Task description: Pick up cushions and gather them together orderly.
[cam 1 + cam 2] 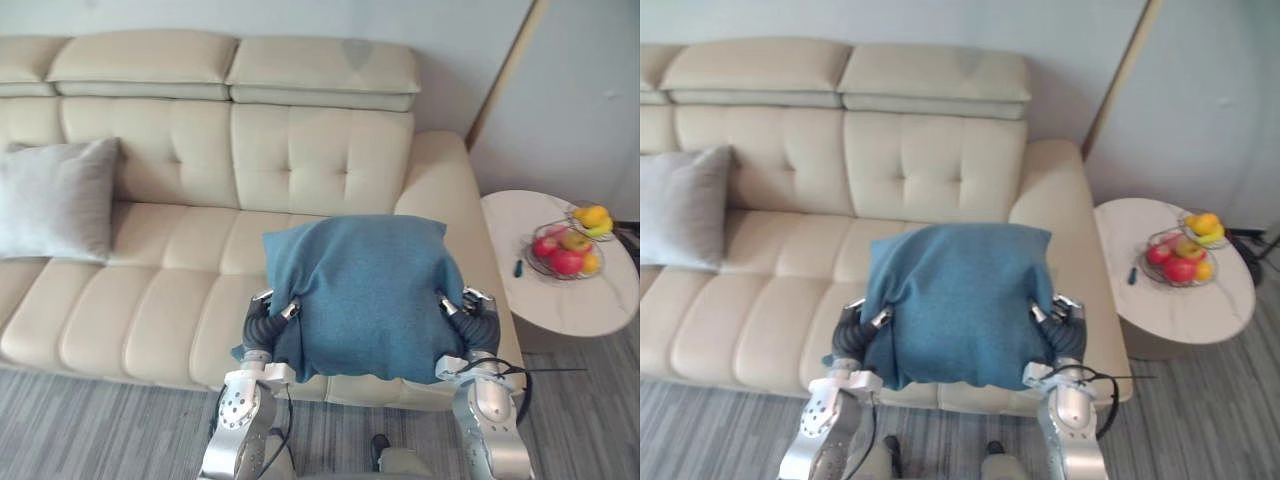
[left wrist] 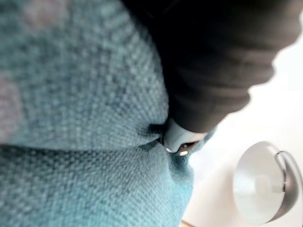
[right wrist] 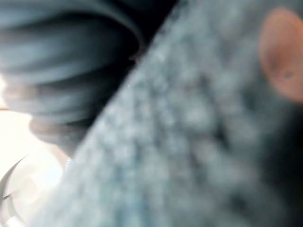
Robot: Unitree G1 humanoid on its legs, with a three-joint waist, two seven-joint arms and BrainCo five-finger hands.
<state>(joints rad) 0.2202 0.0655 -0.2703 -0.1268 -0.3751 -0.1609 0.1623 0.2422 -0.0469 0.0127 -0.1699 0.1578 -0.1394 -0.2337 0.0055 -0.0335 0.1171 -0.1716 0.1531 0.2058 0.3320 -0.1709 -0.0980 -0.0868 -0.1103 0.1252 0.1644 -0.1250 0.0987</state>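
Left hand: the left hand (image 1: 268, 312) is seen tucked against the left edge of the blue cushion (image 1: 365, 295), its dark cover pressed into the cloth; how it grips cannot be told.
Right hand: the right hand (image 1: 470, 305) is set against the opposite edge, mirrored; its grip cannot be told either.
Blue cushion: it is held between the two hands, upright, in front of the right-hand seat of the sofa (image 1: 180, 270). Its lower edge hangs past the seat's front, and whether it rests on the seat cannot be told.
Wrist views: the cushion's knit weave is shown from very close. The dark cover is sunk into it in the left wrist view, and blurred cloth lies beside the ribbed cover in the right wrist view.
Eye views: the right part of the sofa is taken in here, and a grey cushion (image 1: 58, 198) is found leaning upright against the backrest at the left edge of the view, well apart from the blue one.
In the way: the sofa's right seat and part of its right armrest are covered by the blue cushion.
Table: a round pale table (image 1: 590, 300) is placed just beside the right armrest. A wire bowl (image 1: 528, 256) of red apples (image 1: 565, 261) and a smaller dish of yellow fruit (image 1: 593, 216) are carried on it, with a small dark object (image 1: 517, 268) near the bowl.
Room: cream tufted upholstery is seen on the sofa, a grey striped floor (image 1: 100, 420) in front and a pale wall (image 1: 450, 40) behind.
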